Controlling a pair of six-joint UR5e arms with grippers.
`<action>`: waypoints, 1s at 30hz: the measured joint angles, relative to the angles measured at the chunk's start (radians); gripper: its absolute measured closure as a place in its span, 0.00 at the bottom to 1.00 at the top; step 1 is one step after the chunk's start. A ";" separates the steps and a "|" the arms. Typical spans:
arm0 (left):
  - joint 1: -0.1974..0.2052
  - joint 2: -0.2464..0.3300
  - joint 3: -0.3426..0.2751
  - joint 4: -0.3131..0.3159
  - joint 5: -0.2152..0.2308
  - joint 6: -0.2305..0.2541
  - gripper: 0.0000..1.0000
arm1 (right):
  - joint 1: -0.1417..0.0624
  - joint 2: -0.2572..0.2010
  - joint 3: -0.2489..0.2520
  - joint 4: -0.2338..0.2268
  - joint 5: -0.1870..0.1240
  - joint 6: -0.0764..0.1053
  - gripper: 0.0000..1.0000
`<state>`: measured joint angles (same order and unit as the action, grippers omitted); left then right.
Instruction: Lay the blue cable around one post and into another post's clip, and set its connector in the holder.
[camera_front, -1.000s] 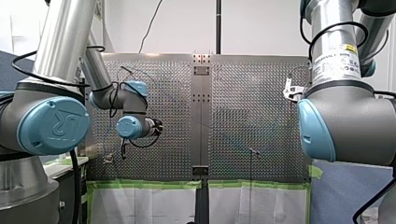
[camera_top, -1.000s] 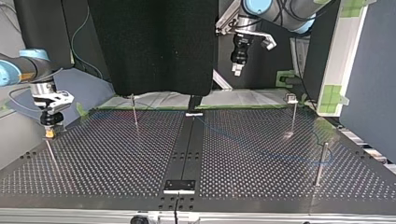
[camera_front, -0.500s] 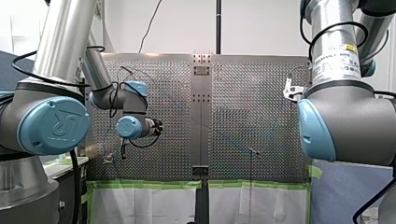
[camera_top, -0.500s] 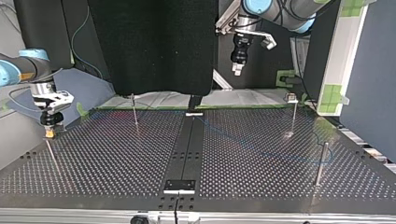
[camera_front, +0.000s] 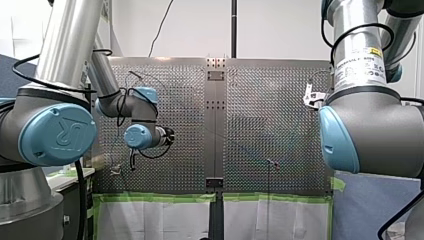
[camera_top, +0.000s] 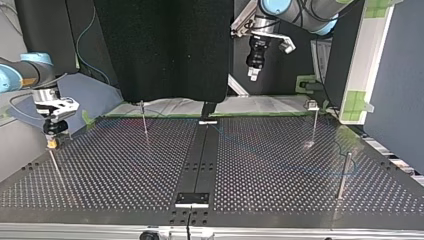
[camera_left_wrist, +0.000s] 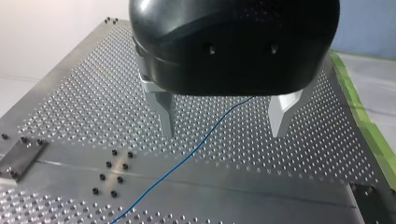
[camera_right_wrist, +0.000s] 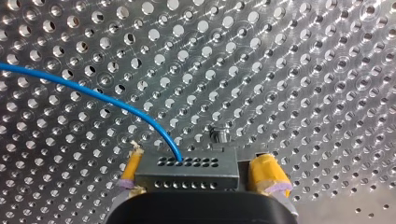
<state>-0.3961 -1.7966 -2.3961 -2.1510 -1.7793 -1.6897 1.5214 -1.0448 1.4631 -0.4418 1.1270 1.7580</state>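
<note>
Front view first: two arms of silver tube with blue joint caps, my left arm (camera_front: 55, 127) and my right arm (camera_front: 367, 132), stand over one perforated metal table (camera_front: 175, 100), dimpled all over. My left gripper (camera_front: 169, 135), black, hangs over the table's left half in this view, and its jaws don't read from here.

Across to the top view, and I count four posts, all slim upright metal rods:
- One post (camera_top: 144, 120) stands far left.
- One post (camera_top: 313, 122) stands far right, with a small pale clip (camera_top: 312, 104) on top.
- A thicker post (camera_top: 343, 175) stands near right.
- A thin post (camera_top: 55, 165) stands near left, right under my right gripper (camera_top: 52, 144).

One blue cable (camera_top: 232, 140), thin and faint, runs from the far end of the dark centre strip (camera_top: 200, 160) over the view's right half to the near-right post. Whether it wraps that post I cannot tell.

Left wrist view: two bare, tapered metal fingers (camera_left_wrist: 166, 112) are spread wide with nothing between them. The cable lies on the table beneath, crossing a flat plate.

Right wrist view: two yellow pads (camera_right_wrist: 267, 175) are clamped on one boxy metal connector (camera_right_wrist: 187, 173), drilled with two rows of small holes. The cable's end goes into the top row and arcs away over the round-holed sheet — smooth, glossy blue.
</note>
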 joint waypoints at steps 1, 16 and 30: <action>0.000 0.000 0.000 0.001 0.007 0.000 0.00 | 0.000 0.000 0.000 0.000 0.000 0.000 0.00; -0.003 0.001 -0.001 0.015 0.038 0.001 0.00 | 0.000 0.000 0.000 0.000 0.000 0.000 0.00; -0.003 0.001 -0.001 0.016 0.038 0.001 0.00 | 0.000 0.000 0.000 0.000 0.000 0.000 0.00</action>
<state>-0.3992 -1.7952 -2.3972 -2.1355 -1.7418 -1.6888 1.5213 -1.0448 1.4631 -0.4418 1.1270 1.7580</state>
